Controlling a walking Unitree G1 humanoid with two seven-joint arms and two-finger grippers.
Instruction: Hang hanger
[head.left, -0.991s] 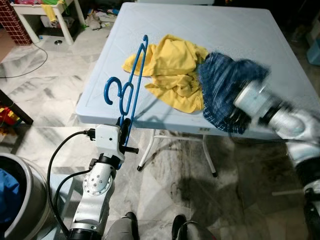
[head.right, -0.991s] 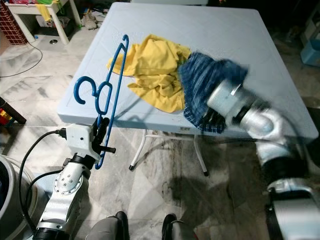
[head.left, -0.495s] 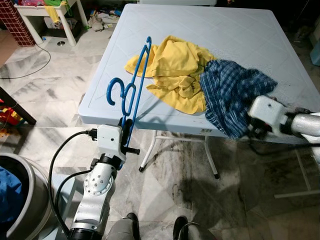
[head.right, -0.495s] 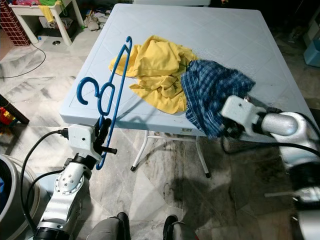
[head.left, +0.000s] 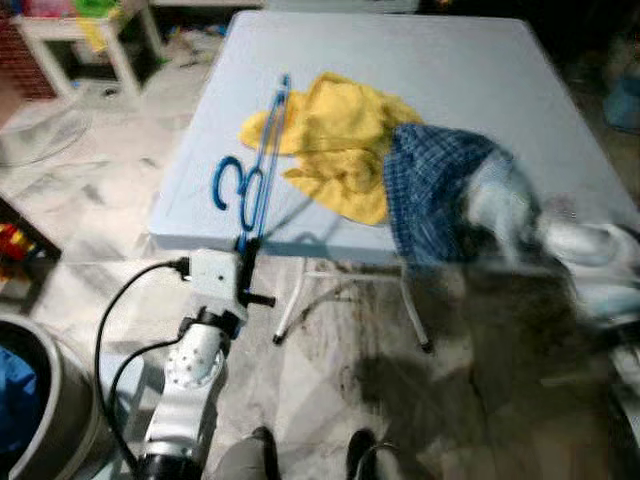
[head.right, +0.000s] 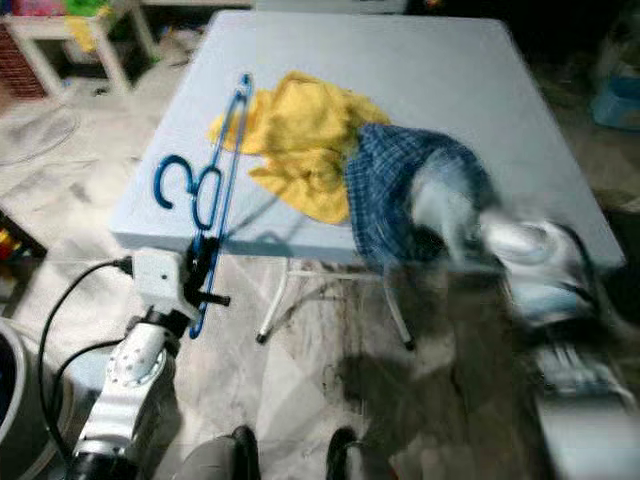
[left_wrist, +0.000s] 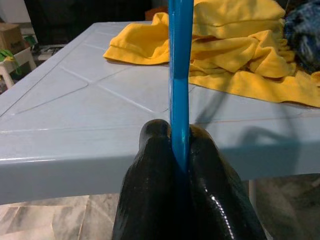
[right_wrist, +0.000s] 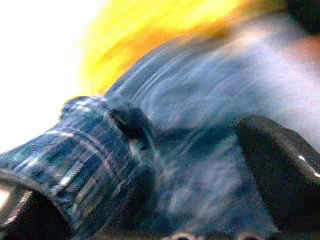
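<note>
Holding the blue hanger (head.left: 256, 176) upright at the near edge of the table (head.left: 400, 60), my left gripper (left_wrist: 181, 150) has both black fingers (left_wrist: 150, 170) pressed together on the hanger's thin bar, which I can see squeezed between them in the left wrist view. From the head views, the hanger rises from that grip at a slight lean over the table's near left corner, its hook (head.left: 226, 183) curling out to the left and its upper end reaching up alongside the yellow cloth (head.left: 340, 130). That yellow cloth lies crumpled on the table, and a blue checked cloth (head.right: 385, 185) lies touching its right side and hangs over the near edge. My right gripper (right_wrist: 165, 165) is at that checked cloth; the head views are smeared there, and the right wrist view is blurred too. It shows checked fabric lying across the space between one dark finger (right_wrist: 280, 165) and the other, but I cannot tell whether those fingers are gripping it or merely around it.
</note>
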